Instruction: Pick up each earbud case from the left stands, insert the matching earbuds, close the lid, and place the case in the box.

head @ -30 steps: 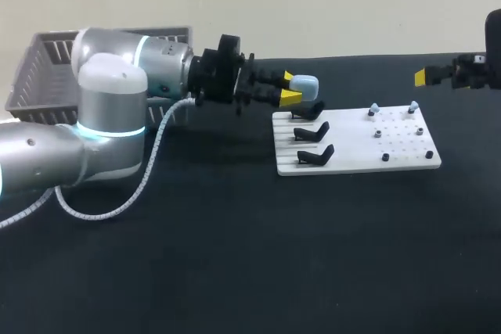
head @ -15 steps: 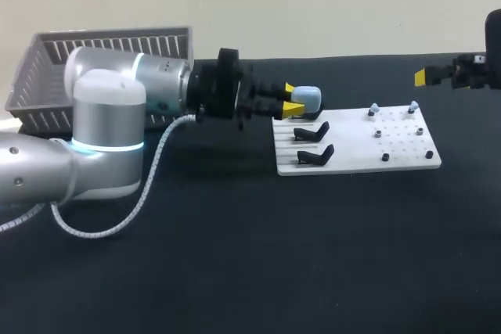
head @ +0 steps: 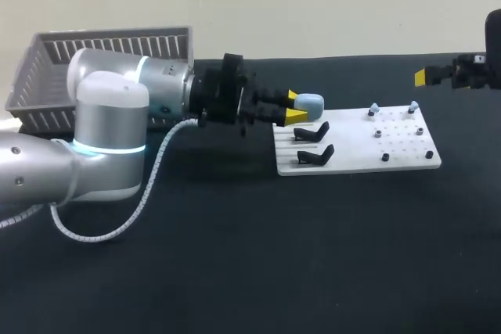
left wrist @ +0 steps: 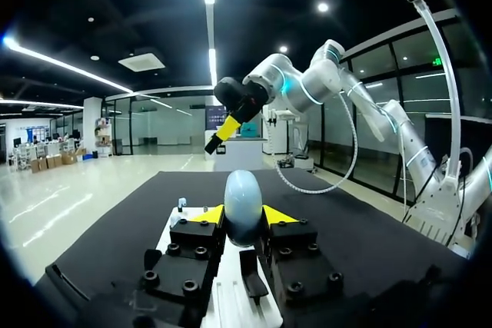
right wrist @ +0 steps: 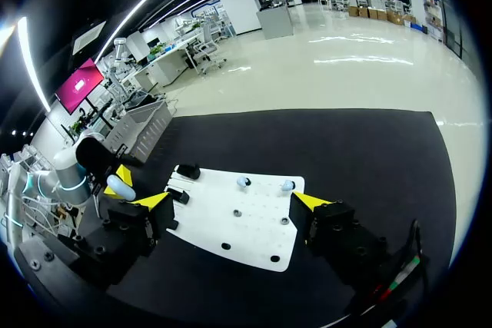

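Gripping a pale-blue, egg-shaped earbud case (head: 307,102), L gripper (head: 296,109) has both yellow tips clamped on it from two sides. The case hangs just above the rear-left corner of the flat white board (head: 352,150), near two empty black angled stands (head: 311,132). Wrist view confirms the case is seated between the tips; can't tell if the lid is open. R gripper (right wrist: 231,200) hangs off past the board's right end, well apart, fingers spread wide w/ nothing in them. Two small pale-blue earbuds (head: 373,107) sit on pegs at the board's rear right; darker bits nearby are too small to ID. Grey slatted plastic basket (head: 47,76) at rear left. Step, as I read it: pick looks done, insertion not begun. Next prob needs the case presented steady, lid up, so R can fetch the matching buds.
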{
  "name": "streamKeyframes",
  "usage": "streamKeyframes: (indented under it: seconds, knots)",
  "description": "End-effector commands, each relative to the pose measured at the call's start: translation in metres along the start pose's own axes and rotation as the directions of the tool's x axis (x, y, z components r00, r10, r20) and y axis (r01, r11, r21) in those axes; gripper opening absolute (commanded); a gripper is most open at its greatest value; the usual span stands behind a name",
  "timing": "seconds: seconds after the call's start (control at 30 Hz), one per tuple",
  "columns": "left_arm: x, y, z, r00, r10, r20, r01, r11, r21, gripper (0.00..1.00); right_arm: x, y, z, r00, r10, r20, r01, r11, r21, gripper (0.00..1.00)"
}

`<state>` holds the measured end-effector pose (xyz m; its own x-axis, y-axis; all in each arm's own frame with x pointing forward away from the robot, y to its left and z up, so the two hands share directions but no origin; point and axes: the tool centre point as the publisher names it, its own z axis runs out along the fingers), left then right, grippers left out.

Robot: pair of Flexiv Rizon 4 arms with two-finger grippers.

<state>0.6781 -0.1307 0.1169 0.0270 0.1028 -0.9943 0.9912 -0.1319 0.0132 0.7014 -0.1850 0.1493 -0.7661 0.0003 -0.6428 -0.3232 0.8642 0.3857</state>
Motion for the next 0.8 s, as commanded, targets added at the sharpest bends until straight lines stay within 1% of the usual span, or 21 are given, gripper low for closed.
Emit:
streamKeyframes:
  seconds: [0.03, 0.27, 0.3, 0.33, 0.37, 0.47, 0.5, 0.63, 0.67, 0.73, 0.8]
  knots:
    - [0.000, 0.003, 0.000, 1.000, -0.002, -0.008, 0.002, 1.000, 0.009, 0.00, 0.000, 0.000, 0.000, 1.000, -0.001, 0.001, 0.001, 1.000, 0.001, 1.00]
    - [0.000, 0.003, 0.000, 1.000, -0.002, -0.008, 0.002, 1.000, 0.009, 0.00, 0.000, 0.000, 0.000, 1.000, -0.001, 0.001, 0.001, 1.000, 0.001, 1.00]
    - [0.000, 0.003, 0.000, 1.000, -0.002, -0.008, 0.002, 1.000, 0.009, 0.00, 0.006, 0.007, -0.003, 1.000, -0.019, 0.002, 0.019, 1.000, -0.011, 1.00]
    - [0.000, 0.003, 0.000, 1.000, -0.002, -0.008, 0.002, 1.000, 0.009, 0.00, 0.009, 0.010, -0.004, 1.000, -0.025, 0.002, 0.025, 1.000, -0.009, 1.00]
    - [0.000, 0.003, 0.000, 1.000, -0.002, -0.008, 0.002, 1.000, 0.009, 0.00, 0.014, 0.018, -0.006, 0.999, -0.049, -0.011, 0.048, 0.999, -0.006, 1.00]
    - [0.000, 0.003, 0.000, 1.000, -0.002, -0.008, 0.002, 1.000, 0.009, 0.00, 0.024, 0.038, -0.011, 0.994, -0.104, -0.036, 0.105, 0.994, 0.041, 1.00]
    - [0.000, 0.003, 0.000, 1.000, -0.002, -0.008, 0.002, 1.000, 0.009, 0.00, 0.031, 0.048, -0.015, 0.992, -0.120, -0.041, 0.121, 0.992, 0.038, 1.00]
    - [0.000, 0.003, 0.000, 1.000, -0.002, -0.008, 0.002, 1.000, 0.009, 0.00, 0.046, 0.077, -0.021, 0.988, -0.147, -0.051, 0.149, 0.989, 0.027, 1.00]
    - [0.000, 0.003, 0.000, 1.000, -0.002, -0.008, 0.002, 1.000, 0.009, 0.00, 0.048, 0.082, -0.022, 0.987, -0.153, -0.051, 0.154, 0.988, 0.013, 1.00]
    - [0.000, 0.003, 0.000, 1.000, -0.002, -0.008, 0.002, 1.000, 0.009, 0.00, 0.054, 0.099, -0.022, 0.985, -0.157, -0.069, 0.158, 0.987, 0.015, 1.00]
    - [0.000, 0.003, 0.000, 1.000, -0.002, -0.008, 0.002, 1.000, 0.009, 0.00, 0.057, 0.113, -0.021, 0.984, -0.163, -0.076, 0.163, 0.987, -0.007, 1.00]
